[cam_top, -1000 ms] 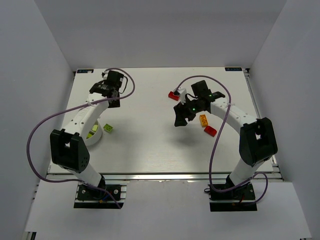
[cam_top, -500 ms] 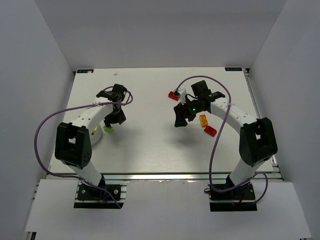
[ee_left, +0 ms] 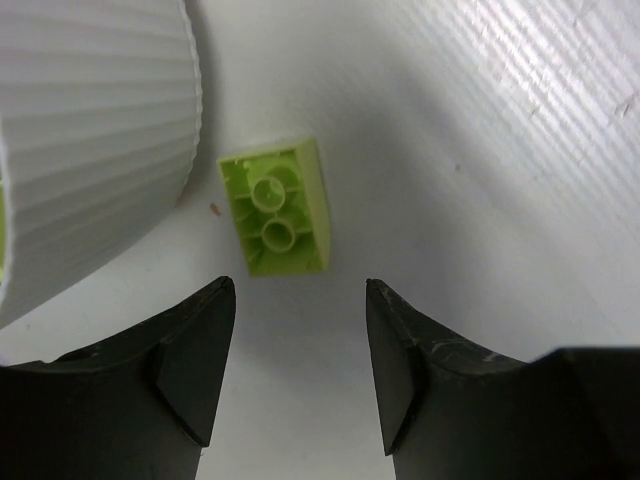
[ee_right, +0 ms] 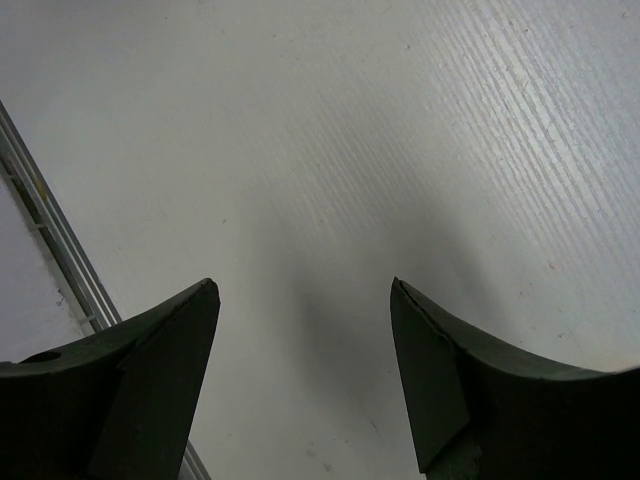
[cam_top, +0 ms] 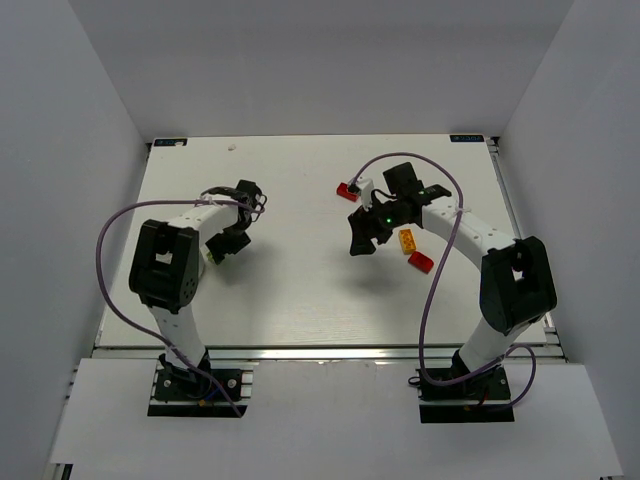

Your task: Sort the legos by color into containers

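Light, rigid and likely slick, the lime green lego (ee_left: 278, 205) lies underside-up just beside the white dish (ee_left: 90, 130) at the tabletop's (ee_left: 480, 200) left, best pinched across its long flat sides by the left claw (ee_left: 297, 340), spread empty over it; the right claw (ee_right: 305, 350) is likewise spread.

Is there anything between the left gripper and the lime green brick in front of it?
Nothing visible does. The left gripper is open, and only the table surface shows between its fingertips and the lime green brick. The white dish stands close beside the brick, off to one side of that path.
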Controlling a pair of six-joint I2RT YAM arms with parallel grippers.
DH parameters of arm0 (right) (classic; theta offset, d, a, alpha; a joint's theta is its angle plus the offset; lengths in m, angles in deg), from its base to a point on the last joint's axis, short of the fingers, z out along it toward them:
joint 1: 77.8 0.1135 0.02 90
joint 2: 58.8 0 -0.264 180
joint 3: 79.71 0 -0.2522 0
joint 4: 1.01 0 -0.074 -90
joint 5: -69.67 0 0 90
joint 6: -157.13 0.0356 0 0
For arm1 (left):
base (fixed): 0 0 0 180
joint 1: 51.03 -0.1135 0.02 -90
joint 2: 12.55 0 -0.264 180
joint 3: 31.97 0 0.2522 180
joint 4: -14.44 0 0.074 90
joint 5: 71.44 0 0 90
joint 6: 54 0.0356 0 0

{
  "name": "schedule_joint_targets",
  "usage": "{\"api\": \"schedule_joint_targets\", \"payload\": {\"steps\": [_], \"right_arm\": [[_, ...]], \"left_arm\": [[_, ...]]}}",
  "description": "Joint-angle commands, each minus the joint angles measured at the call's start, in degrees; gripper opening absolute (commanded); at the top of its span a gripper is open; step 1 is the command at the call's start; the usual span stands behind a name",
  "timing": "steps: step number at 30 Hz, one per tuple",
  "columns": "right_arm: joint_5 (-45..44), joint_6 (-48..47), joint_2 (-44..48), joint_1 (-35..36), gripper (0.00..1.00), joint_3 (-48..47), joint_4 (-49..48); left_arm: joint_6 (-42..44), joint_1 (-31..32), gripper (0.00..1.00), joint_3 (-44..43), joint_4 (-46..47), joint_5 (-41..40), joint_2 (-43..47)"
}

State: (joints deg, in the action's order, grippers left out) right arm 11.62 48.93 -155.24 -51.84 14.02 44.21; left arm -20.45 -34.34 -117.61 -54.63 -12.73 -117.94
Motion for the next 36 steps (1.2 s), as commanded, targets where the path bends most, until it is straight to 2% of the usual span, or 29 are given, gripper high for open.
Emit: {"api": "schedule_joint_targets", "payload": {"steps": [1, 24, 27, 32, 36], "right_arm": [[1.3, 0.4, 2.5, 0.1, 0.74, 0.5, -0.7], [1.3, -0.5, 1.3, -0.1, 0.75, -1.4, 0.8], [1.2, -0.5, 1.3, -0.2, 0.75, -1.5, 0.9], [1.3, -0.5, 1.2, -0.4, 0.75, -1.6, 1.0], [1.3, -0.4, 1.2, -0.5, 0.75, -1.5, 1.0]], "left_arm": [[-1.6, -0.2, 0.65, -3.1, 1.0, -5.6, -1.5], [-1.0, -0.3, 0.67, -2.0, 1.3, -9.0, -5.6], [-1.0, -0.4, 0.64, -2.3, 1.1, -9.5, -6.1], [-0.9, -0.7, 0.52, -2.2, 1.2, -10.0, -6.2], [0.1, -0.8, 0.5, -2.0, 2.4, -9.0, -5.7]]}}
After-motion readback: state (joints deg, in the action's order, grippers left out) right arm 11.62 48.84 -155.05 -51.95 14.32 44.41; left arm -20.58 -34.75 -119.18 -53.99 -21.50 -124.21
